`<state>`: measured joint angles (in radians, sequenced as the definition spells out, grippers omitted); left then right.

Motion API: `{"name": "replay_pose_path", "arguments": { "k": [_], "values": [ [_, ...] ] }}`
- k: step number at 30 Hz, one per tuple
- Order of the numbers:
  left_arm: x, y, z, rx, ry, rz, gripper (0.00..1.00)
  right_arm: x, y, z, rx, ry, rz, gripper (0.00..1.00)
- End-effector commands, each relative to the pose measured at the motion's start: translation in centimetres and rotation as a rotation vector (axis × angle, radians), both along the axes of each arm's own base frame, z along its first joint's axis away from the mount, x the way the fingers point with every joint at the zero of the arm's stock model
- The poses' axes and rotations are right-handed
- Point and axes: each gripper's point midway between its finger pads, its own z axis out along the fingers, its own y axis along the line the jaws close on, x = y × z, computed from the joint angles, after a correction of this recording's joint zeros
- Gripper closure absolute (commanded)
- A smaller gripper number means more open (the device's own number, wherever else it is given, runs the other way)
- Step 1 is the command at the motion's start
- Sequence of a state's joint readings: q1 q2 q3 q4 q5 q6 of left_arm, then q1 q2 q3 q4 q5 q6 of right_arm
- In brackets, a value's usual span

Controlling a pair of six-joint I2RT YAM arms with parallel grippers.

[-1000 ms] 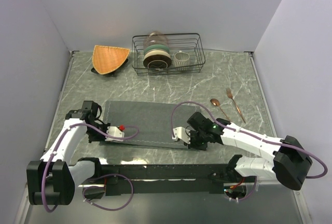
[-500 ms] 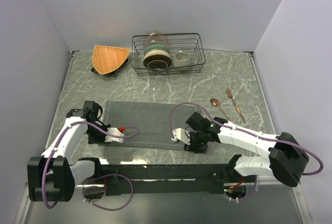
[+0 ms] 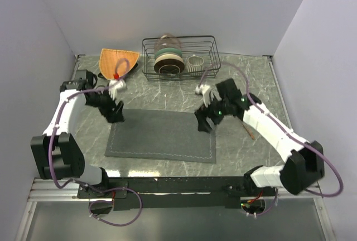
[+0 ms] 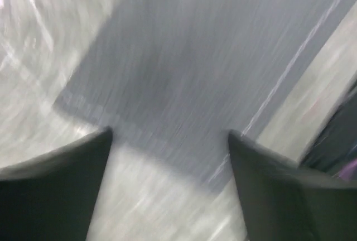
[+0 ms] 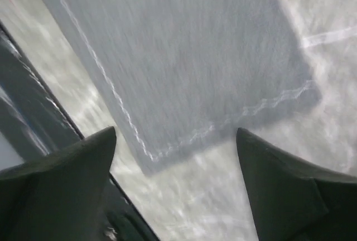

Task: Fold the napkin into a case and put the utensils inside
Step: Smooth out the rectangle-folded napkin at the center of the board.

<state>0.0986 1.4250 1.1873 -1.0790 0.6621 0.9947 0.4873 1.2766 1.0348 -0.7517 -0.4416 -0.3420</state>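
A dark grey napkin (image 3: 162, 135) lies flat on the marble surface (image 3: 245, 79), a rectangle with its long axis running left to right. The left fingers (image 4: 50, 196) hang over its far left corner, the right fingers (image 5: 56, 179) over its far right corner. Both pairs stand apart, holding nothing; neither arm looks nearer.

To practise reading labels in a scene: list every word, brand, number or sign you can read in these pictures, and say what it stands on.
None: no text can be read anywhere.
The napkin, mat, rack and table show no print in the top view.
Both wrist views are blurred; they show only plain cloth and marble.
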Motion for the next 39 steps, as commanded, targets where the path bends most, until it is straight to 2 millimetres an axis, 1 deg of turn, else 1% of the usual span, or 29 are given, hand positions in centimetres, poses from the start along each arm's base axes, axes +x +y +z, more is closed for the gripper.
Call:
{"name": "replay_pose_path", "arguments": {
  "k": [1,2,3,5,6,7,8,9,10,11,12,13,14,15,16,17,19,20,21,22,26,27,30,32,33,35,36,38,39],
  "values": [
    [1.8,-6.6,7.8,-0.551,0.179,0.203,0.01,3.2,5.4,7.8,0.343,0.076,-0.096,0.0],
    [2.6,-6.8,8.9,-0.579,0.15,0.223,0.01,3.7,6.1,9.7,0.406,0.081,-0.146,0.0],
    [4.2,-6.8,10.6,-0.62,0.101,0.277,0.01,5.3,6.8,12.2,0.476,-0.005,-0.155,0.0],
    [4.8,-6.3,13.1,-0.643,0.008,0.395,0.01,7.0,7.6,16.5,0.589,-0.095,-0.198,0.0],
    [5.9,-6.0,14.4,-0.665,-0.105,0.405,0.01,7.5,7.7,17.6,0.621,-0.12,-0.205,0.0],
    [5.5,-5.9,15.8,-0.685,-0.164,0.415,0.01,7.9,8.1,18.3,0.663,-0.107,-0.234,0.0],
    [5.4,-5.9,16.3,-0.699,-0.191,0.415,0.01,9.0,8.5,18.2,0.689,-0.095,-0.271,0.0],
    [5.2,-6.0,15.5,-0.713,-0.188,0.416,0.01,9.8,8.7,18.1,0.708,-0.064,-0.314,0.0],
    [5.8,-6.1,16.8,-0.747,-0.264,0.397,0.01,9.8,9.2,17.7,0.727,0.0,-0.318,0.0],
    [6.1,-6.1,16.6,-0.795,-0.201,0.466,0.01,10.5,10.3,16.3,0.739,0.048,-0.269,0.0],
    [6.5,-6.2,14.7,-0.816,-0.131,0.5,0.01,9.0,11.4,15.2,0.761,0.161,-0.188,0.0],
    [6.8,-6.6,14.1,-0.841,-0.087,0.496,0.01,8.9,11.9,14.0,0.772,0.249,-0.24,0.0],
    [6.5,-7.9,12.8,-0.873,0.039,0.528,0.01,9.0,12.3,13.9,0.804,0.223,-0.244,0.0],
    [6.8,-8.6,10.3,-0.856,0.131,0.584,0.01,8.3,12.6,11.4,0.779,0.26,-0.282,0.0],
    [6.7,-9.2,9.1,-0.85,0.173,0.619,0.01,7.8,13.2,10.4,0.773,0.299,-0.288,0.0],
    [5.6,-10.8,6.7,-0.861,0.269,0.657,0.01,7.0,13.7,9.0,0.76,0.341,-0.292,0.0],
    [5.1,-12.5,7.3,-0.953,0.233,0.632,0.01,6.9,14.7,7.2,0.774,0.43,-0.315,0.0],
    [4.3,-13.1,5.9,-0.981,0.309,0.676,0.01,6.7,14.9,6.0,0.77,0.464,-0.332,0.0],
    [4.6,-13.5,5.1,-0.987,0.32,0.707,0.01,6.7,15.3,5.5,0.781,0.514,-0.359,0.0],
    [4.0,-14.8,4.4,-0.982,0.358,0.696,0.01,7.0,15.7,4.1,0.775,0.556,-0.376,0.0],
    [3.9,-16.8,2.0,-1.023,0.486,0.732,0.01,8.0,16.9,2.5,0.841,0.643,-0.409,0.0],
    [4.4,-16.9,0.8,-1.019,0.507,0.754,0.01,8.2,17.1,2.3,0.853,0.674,-0.428,0.0],
    [5.9,-17.3,-0.2,-1.035,0.536,0.78,0.01,8.9,17.7,1.0,0.878,0.701,-0.441,0.0],
    [7.2,-17.6,0.0,-1.058,0.539,0.786,0.01,9.7,18.1,0.1,0.887,0.709,-0.451,0.0],
    [7.9,-17.7,-1.0,-1.055,0.552,0.804,0.01,10.0,18.1,-0.2,0.893,0.722,-0.464,0.0],
    [9.3,-17.9,-1.0,-1.076,0.549,0.817,0.01,10.6,18.4,-1.5,0.891,0.73,-0.484,0.0],
    [9.8,-18.0,-2.1,-1.067,0.565,0.833,0.01,10.8,18.4,-1.9,0.891,0.737,-0.494,0.0],
    [10.8,-18.0,-2.3,-1.086,0.561,0.852,0.01,11.2,18.2,-3.5,0.875,0.751,-0.524,0.0],
    [11.0,-17.9,-3.2,-1.078,0.577,0.867,0.01,11.4,18.0,-4.1,0.87,0.76,-0.537,0.0]
  ]
}}
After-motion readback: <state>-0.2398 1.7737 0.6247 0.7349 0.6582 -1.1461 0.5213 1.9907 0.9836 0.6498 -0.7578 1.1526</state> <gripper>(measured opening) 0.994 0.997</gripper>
